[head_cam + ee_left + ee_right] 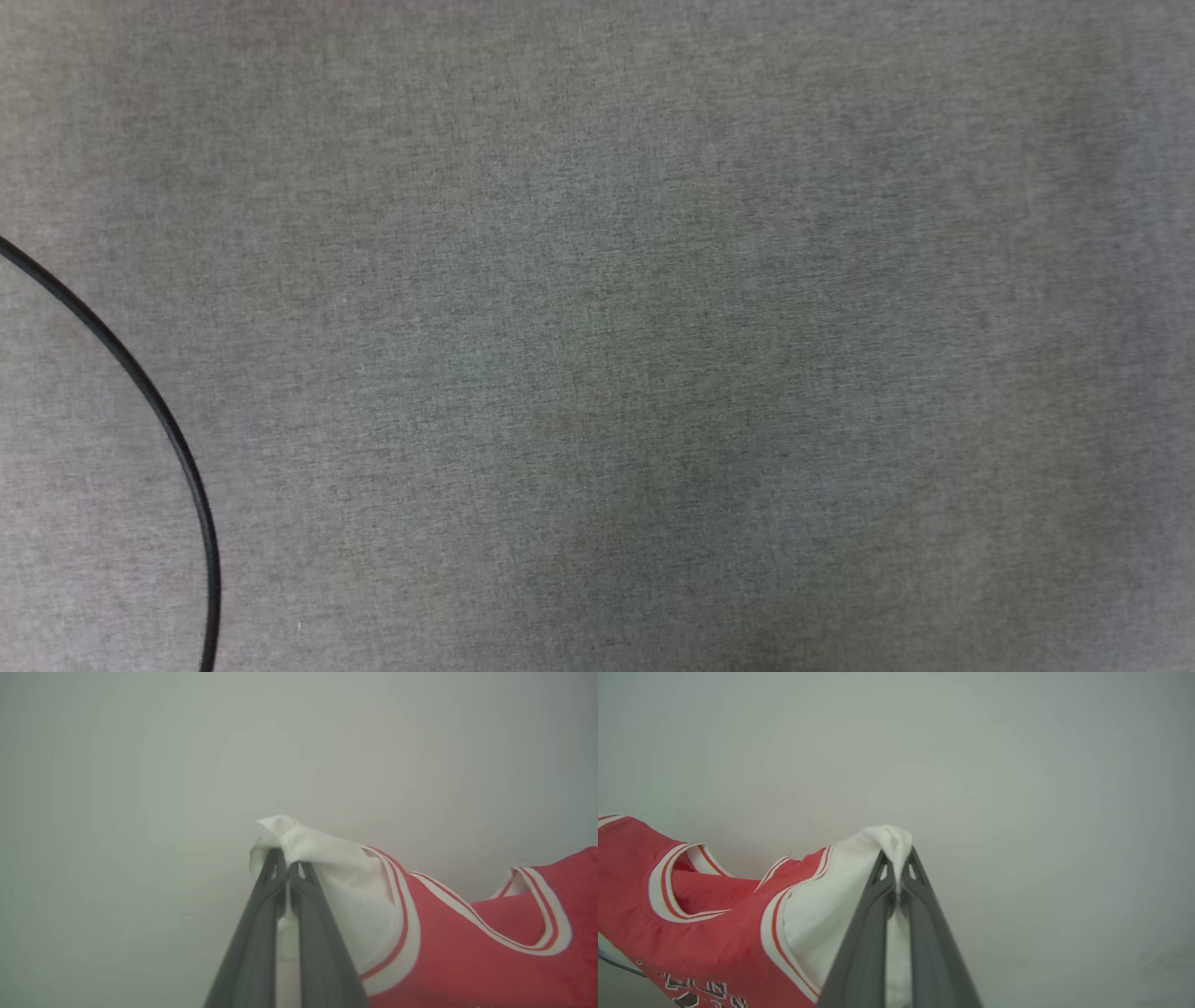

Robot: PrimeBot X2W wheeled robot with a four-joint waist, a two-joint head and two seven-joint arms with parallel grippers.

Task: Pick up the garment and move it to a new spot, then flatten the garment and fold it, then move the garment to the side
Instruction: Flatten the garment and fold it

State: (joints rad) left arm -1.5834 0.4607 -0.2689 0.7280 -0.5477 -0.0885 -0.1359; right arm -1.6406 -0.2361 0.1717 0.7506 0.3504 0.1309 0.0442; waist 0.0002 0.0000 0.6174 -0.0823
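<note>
The garment is a red jersey with white sleeves and red-and-white striped trim. In the left wrist view my left gripper is shut on the bunched end of one white sleeve, and the red body stretches away to the right. My right gripper pinches the other white sleeve in the right wrist view, where the garment hangs off to the left with black, white-outlined lettering at the bottom edge. The neck opening sags between the two grips. The garment is held up against a plain pale background.
The head view looks down on a grey cloth-covered surface. A thin black cable curves across its lower left corner.
</note>
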